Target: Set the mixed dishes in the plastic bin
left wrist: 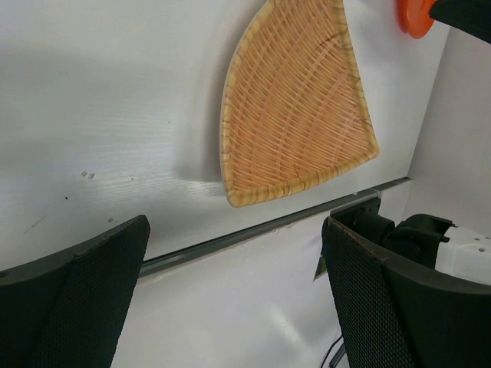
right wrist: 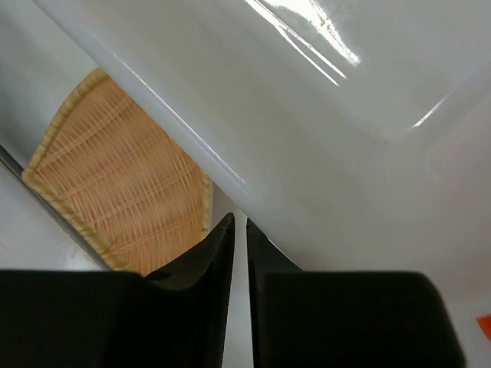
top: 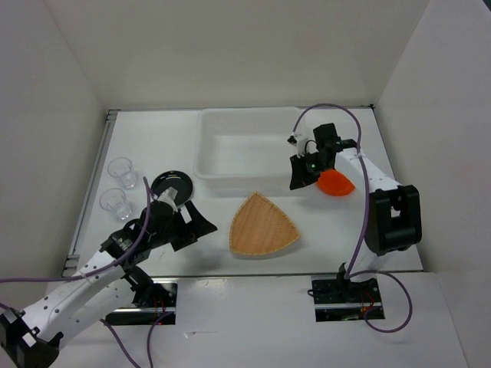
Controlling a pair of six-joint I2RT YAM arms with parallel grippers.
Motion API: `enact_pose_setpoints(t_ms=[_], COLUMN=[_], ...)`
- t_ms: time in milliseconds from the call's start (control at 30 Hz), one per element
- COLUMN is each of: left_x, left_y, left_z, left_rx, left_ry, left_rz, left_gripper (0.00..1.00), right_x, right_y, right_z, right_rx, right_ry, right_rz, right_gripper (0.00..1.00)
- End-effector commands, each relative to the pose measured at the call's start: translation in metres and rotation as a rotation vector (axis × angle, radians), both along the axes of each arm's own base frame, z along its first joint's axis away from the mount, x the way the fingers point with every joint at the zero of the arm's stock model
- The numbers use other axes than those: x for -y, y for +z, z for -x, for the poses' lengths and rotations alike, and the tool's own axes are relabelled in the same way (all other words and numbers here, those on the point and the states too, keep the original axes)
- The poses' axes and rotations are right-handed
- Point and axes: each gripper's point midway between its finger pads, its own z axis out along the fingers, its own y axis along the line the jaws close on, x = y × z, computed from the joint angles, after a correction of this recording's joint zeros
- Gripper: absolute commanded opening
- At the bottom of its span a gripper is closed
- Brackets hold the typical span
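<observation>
Bin [top: 253, 146]: far mid bench [top: 149, 138], just behind and left of right fingers [top: 299, 181]; its wall across most of rt wrist view, above the tips.

Orange plate [top: 337, 185]: on bench outside bin, just right of right fingers. Touching them or not, can't tell.

Woven tray [top: 263, 225]: flat on bench, near side of bin, between the two sets of fingers. Ahead of left fingers [top: 196, 232], nearer than the right ones.

Black plate [top: 171, 185]: on bench, far-left of left fingers, partly hidden by that arm's wrist.

Far cup [top: 121, 170] and near cup [top: 113, 202]: clear, upright, close together, well left of left fingers, by bench's left edge.

All five dishes outside bin.

Right fingers: almost together, only a thin slit, nothing seen in it. Tips low by bin's near-right corner.

Left fingers: spread wide, holding nothing, above bench, pointed toward tray w/ orange plate beyond.
</observation>
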Motion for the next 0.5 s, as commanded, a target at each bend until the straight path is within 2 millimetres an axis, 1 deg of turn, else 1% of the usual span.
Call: enact_pose_setpoints(t_ms=[0, 67, 133, 167, 200, 233, 267, 300, 333, 367, 400, 433, 467], left_x=[0.004, 0.004, 0.003, 0.002, 0.002, 0.002, 0.001, 0.001, 0.000, -0.001, -0.001, -0.002, -0.002], left_y=[0.025, 0.031, 0.029, 0.027, 0.030, 0.030, 0.030, 0.033, 0.027, 0.030, 0.032, 0.033, 0.028], left_z=[-0.010, -0.010, -0.009, -0.008, -0.007, -0.007, -0.006, -0.005, -0.003, -0.003, -0.002, -0.001, 0.000], left_rx=[0.059, 0.065, 0.056, 0.048, 0.057, 0.052, 0.046, 0.054, 0.035, 0.043, 0.046, 0.047, 0.032], left_ry=[-0.003, -0.003, -0.003, -0.003, -0.003, 0.003, 0.009, 0.009, 0.014, 0.014, 0.021, 0.021, 0.026], left_rz=[0.017, 0.022, 0.015, 0.009, 0.016, 0.023, 0.027, 0.034, 0.028, 0.034, 0.047, 0.048, 0.046], left_gripper=[0.99, 0.99, 0.99, 0.99, 0.99, 0.99, 0.99, 0.99, 1.00, 1.00, 1.00, 1.00, 1.00], right_x=[-0.009, -0.011, -0.013, -0.014, -0.017, -0.017, -0.020, -0.022, -0.023, -0.026, -0.027, -0.027, -0.029], right_y=[0.000, -0.003, -0.006, -0.007, -0.007, -0.006, 0.002, 0.002, 0.007, 0.016, 0.018, 0.010, 0.018], right_z=[-0.027, -0.039, -0.045, -0.053, -0.055, -0.059, -0.061, -0.057, -0.053, -0.039, -0.029, -0.010, 0.003], right_rx=[0.067, 0.073, 0.060, 0.066, 0.064, 0.069, 0.073, 0.059, 0.056, 0.036, 0.012, -0.046, -0.059], right_ry=[-0.020, -0.027, -0.035, -0.035, -0.030, -0.030, -0.022, -0.016, -0.010, 0.008, 0.010, 0.003, 0.010], right_rz=[-0.024, -0.028, -0.030, -0.031, -0.041, -0.042, -0.058, -0.067, -0.079, -0.111, -0.128, -0.141, -0.171], right_gripper=[0.15, 0.15, 0.15, 0.15, 0.15, 0.15, 0.20, 0.27, 0.40, 0.77, 0.87, 0.94, 0.98])
